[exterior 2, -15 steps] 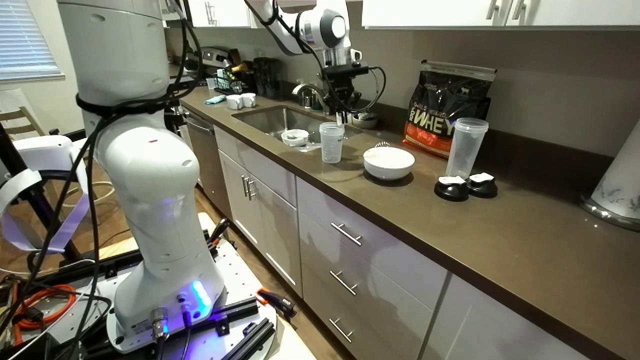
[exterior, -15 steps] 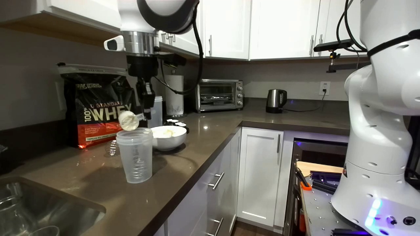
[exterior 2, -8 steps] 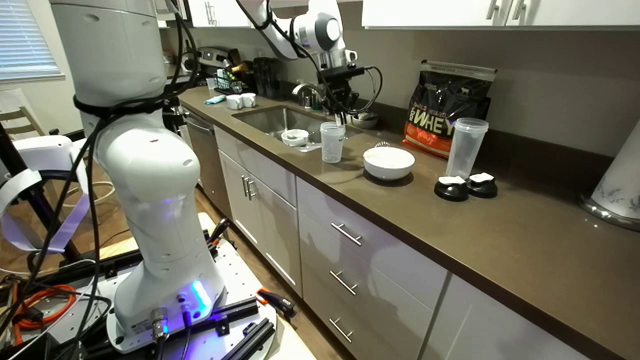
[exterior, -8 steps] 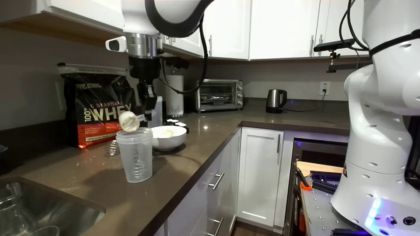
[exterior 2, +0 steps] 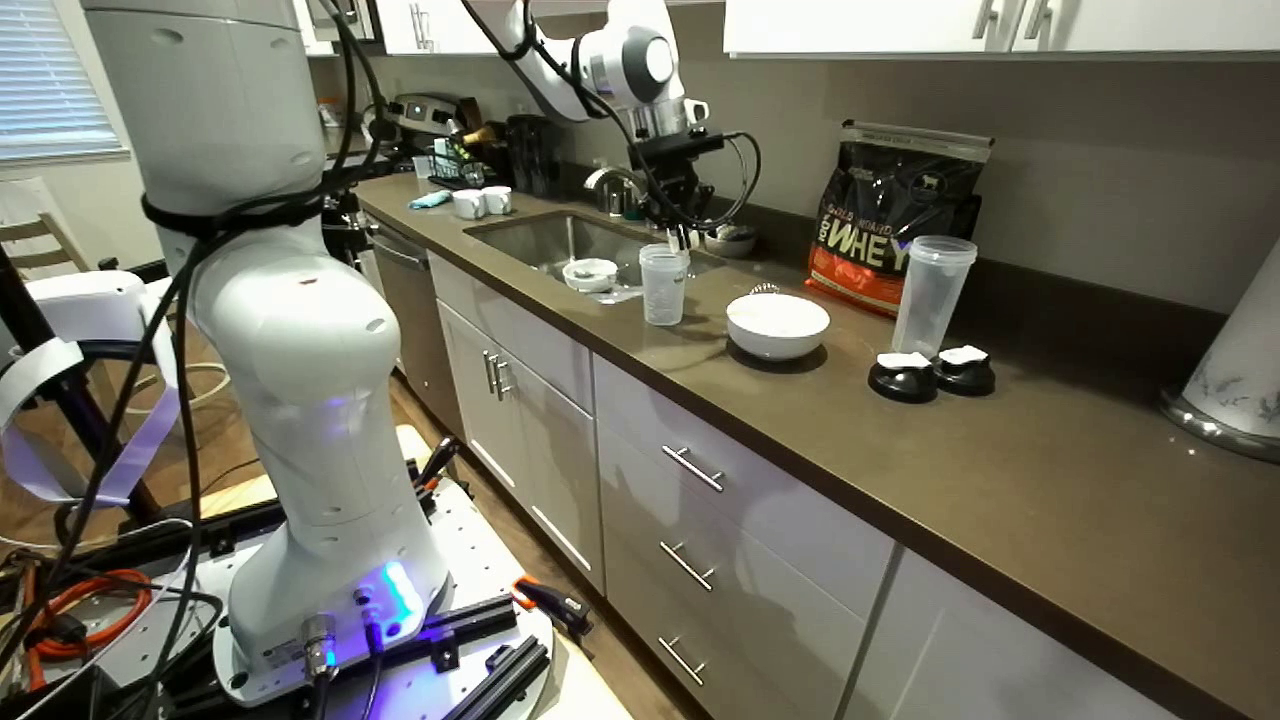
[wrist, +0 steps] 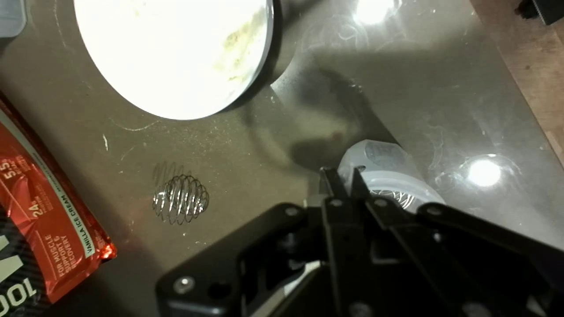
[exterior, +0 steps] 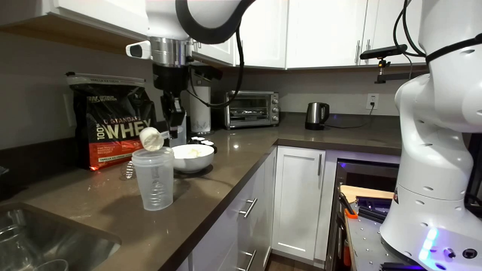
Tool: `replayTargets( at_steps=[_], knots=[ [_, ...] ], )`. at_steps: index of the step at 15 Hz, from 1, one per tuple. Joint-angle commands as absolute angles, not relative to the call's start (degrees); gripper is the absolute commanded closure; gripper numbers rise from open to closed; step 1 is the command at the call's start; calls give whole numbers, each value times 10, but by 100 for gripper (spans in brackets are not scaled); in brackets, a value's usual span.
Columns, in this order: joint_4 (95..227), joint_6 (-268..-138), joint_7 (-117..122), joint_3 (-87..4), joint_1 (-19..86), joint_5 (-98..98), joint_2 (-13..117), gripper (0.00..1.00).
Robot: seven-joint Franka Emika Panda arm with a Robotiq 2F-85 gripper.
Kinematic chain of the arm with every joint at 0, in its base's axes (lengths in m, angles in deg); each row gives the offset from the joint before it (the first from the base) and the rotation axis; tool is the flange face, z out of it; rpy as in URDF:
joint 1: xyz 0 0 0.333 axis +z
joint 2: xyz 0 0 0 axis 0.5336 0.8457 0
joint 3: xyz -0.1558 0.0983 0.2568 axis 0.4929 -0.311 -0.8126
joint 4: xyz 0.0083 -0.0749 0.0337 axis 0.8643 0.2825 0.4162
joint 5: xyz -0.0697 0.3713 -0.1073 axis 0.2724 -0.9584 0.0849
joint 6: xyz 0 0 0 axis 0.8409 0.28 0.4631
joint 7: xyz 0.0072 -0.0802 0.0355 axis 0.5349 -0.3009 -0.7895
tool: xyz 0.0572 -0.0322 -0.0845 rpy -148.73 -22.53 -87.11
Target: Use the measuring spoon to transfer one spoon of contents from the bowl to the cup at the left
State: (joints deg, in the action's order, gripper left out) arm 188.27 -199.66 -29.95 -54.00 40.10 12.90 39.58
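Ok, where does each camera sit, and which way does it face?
An exterior view: near the steel sink, facing along the brown counter; white arm, black gripper show.
An exterior view: near the white marbled cylinder, facing the sink; arm, gripper too.
Wrist view: on the wrist, facing down at the silver wire ball; black fingers show.
Both exterior views share the clear plastic tumbler.

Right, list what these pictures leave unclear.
Measuring spoon: handle end hidden by the gripper in an exterior view.
Cup: inside bottom blurred by its cloudy wall in both exterior views.
Bowl: wrist view, cut by top edge, powder outline lost in glare.
Whey bag: wrist view, cut by left edge.
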Motion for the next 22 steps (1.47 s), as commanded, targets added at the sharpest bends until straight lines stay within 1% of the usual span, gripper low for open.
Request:
replayTargets(
  at_steps=[1,22],
  knots=[
    [1916,-2025,-275,-540,403,157,369,99],
    [1943,-2075,-220,-546,415,223,357,99]
  ],
)
